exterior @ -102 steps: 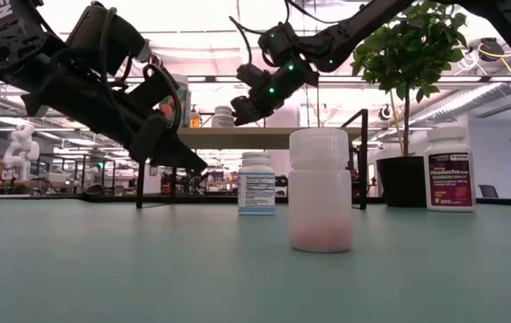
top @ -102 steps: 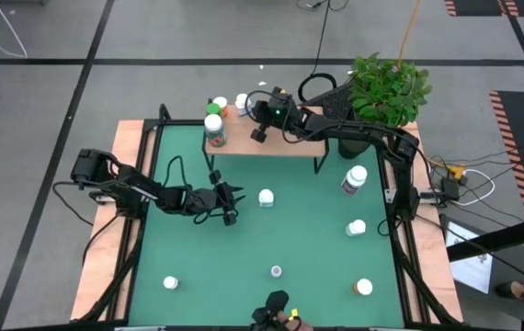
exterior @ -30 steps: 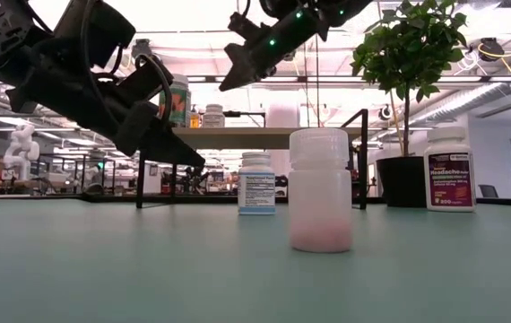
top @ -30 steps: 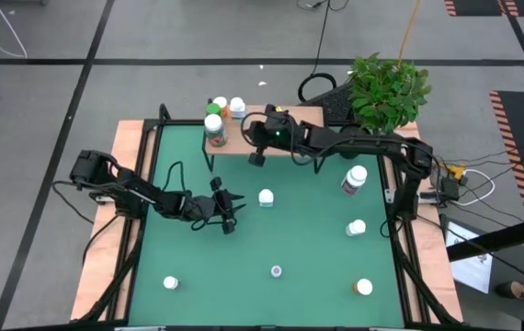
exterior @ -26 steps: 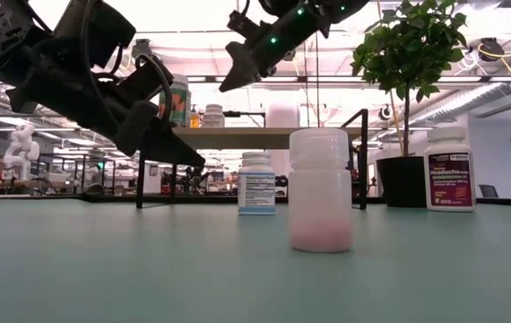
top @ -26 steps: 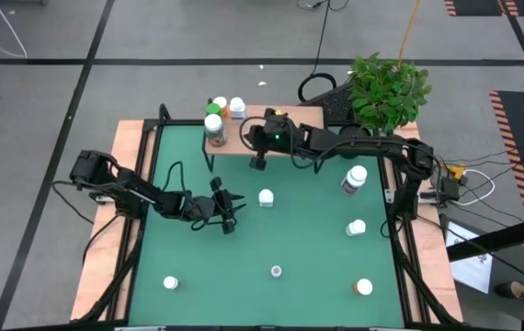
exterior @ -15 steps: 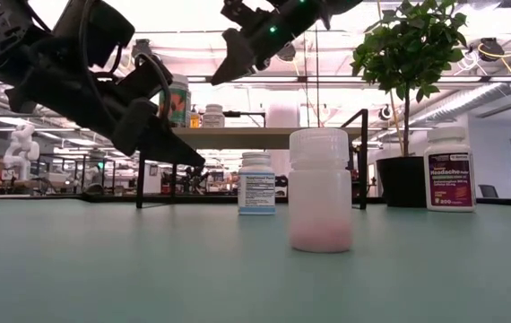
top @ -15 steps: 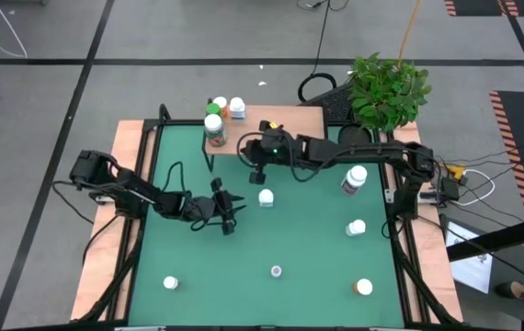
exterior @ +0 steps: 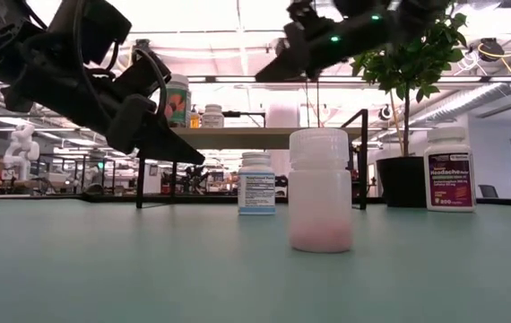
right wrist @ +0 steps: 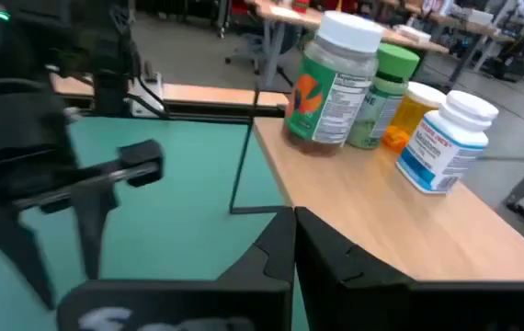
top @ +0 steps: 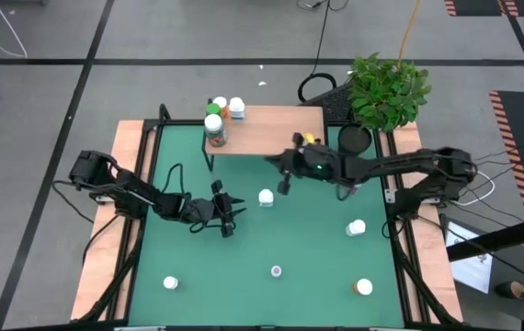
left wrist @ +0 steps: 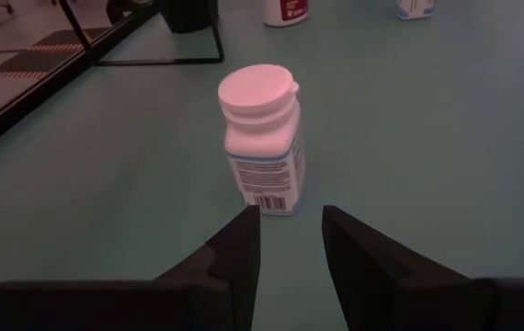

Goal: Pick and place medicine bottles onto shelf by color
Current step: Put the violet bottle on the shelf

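Observation:
The shelf (top: pixel 271 129) stands at the back of the green mat and carries several medicine bottles at its left end: a white-capped one (top: pixel 213 130), a green one (right wrist: pixel 386 97), an orange one (right wrist: pixel 409 115) and a blue-labelled one (right wrist: pixel 446 138). My left gripper (top: pixel 233 213) hovers low, open a little with nothing in it, pointing at a white blue-labelled bottle (left wrist: pixel 260 138) just ahead (top: pixel 266 197). My right gripper (top: pixel 283 184) is shut and empty, above the mat just in front of the shelf.
Loose bottles stand on the mat (top: pixel 317 248): a white one (top: pixel 356 227), an orange-tinted one (top: pixel 363 288), a small one (top: pixel 276 271) and one at the front left (top: pixel 170 283). A potted plant (top: pixel 386 87) sits at the back right corner.
My right arm has swung away from the shelf's left end, moving right and forward over the mat. The left arm has moved slightly and the blue-labelled bottle on the shelf has shifted a little left; the other bottles have stayed put.

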Action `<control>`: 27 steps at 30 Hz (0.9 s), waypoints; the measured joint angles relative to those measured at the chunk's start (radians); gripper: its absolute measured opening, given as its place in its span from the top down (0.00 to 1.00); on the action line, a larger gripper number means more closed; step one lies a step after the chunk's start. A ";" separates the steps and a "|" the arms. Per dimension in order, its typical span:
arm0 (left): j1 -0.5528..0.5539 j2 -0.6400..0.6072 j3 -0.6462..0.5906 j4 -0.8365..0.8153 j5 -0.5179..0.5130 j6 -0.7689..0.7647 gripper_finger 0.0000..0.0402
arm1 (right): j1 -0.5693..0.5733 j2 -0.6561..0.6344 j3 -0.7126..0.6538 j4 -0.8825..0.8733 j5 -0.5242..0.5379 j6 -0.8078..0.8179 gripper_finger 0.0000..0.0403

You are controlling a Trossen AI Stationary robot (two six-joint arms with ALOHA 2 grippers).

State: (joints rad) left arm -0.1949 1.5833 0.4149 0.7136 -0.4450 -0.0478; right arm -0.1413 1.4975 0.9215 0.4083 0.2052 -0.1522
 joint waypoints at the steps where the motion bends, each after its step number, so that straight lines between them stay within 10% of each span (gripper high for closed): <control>1: 0.002 0.000 0.000 0.000 0.000 0.001 0.70 | 0.003 -0.020 -0.029 0.026 -0.001 0.002 1.00; 12: 0.025 0.000 0.000 0.058 0.001 0.074 0.70 | 0.043 -0.142 -0.137 0.092 -0.185 0.013 1.00; 27: 0.030 0.000 0.000 0.046 0.001 -0.054 0.70 | 0.091 -0.149 -0.137 0.125 -0.183 0.005 1.00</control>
State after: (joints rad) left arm -0.1652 1.5833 0.4152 0.7597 -0.4438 -0.1018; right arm -0.0502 1.3487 0.7849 0.5329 0.0226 -0.1475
